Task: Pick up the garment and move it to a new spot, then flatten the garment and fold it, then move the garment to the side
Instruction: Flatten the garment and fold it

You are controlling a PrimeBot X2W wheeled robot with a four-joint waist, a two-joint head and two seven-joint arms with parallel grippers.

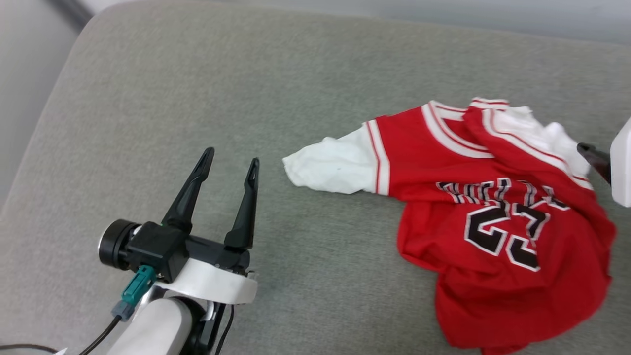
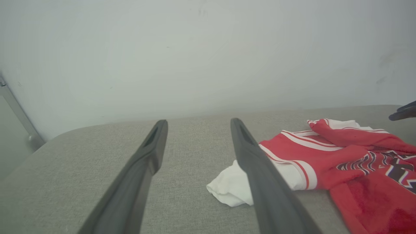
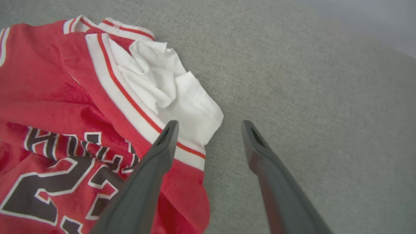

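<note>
The garment [image 1: 493,207] is a red jersey with white sleeves and a black "23", lying crumpled on the right half of the grey cushion [image 1: 246,98]. One white sleeve points left. My left gripper [image 1: 231,162] hovers open and empty to the left of that sleeve. In the left wrist view the garment [image 2: 341,156] lies right of my open left gripper [image 2: 198,125]. A dark fingertip [image 1: 594,158] of the right arm reaches in at the right edge, over the garment's right side. In the right wrist view my right gripper [image 3: 209,126] stands open above the other white sleeve [image 3: 172,94], holding nothing.
The grey cushion has a rounded far-left corner [image 1: 93,34] with a pale wall [image 2: 195,48] behind it. Bare cushion [image 3: 308,81] stretches right of the garment in the right wrist view.
</note>
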